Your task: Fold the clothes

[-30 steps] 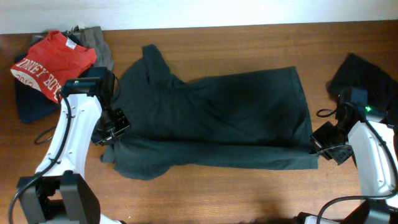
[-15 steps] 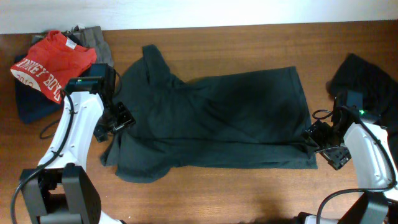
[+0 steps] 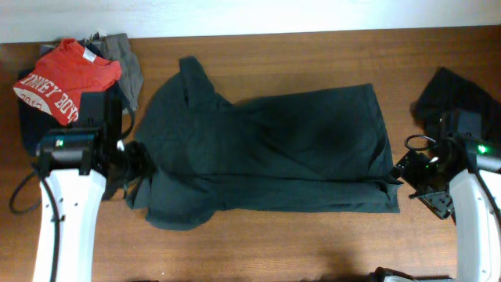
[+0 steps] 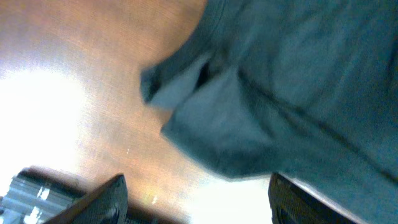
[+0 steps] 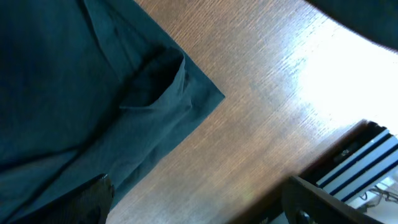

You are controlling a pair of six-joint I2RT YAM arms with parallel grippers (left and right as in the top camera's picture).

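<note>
You are holding both jaws spread and empty, 1 at each end of the dark T-shirt [image 3: 266,149] lying half-folded across the desk [image 3: 313,55], apparently leaving the fold undisturbed.

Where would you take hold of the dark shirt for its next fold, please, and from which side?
Grip the dark shirt at its doubled hem corner nearest the right tool, coming in low from the right. The layers there end in a clean point with bare table beyond it, so a finger could probably slide under both layers.
</note>
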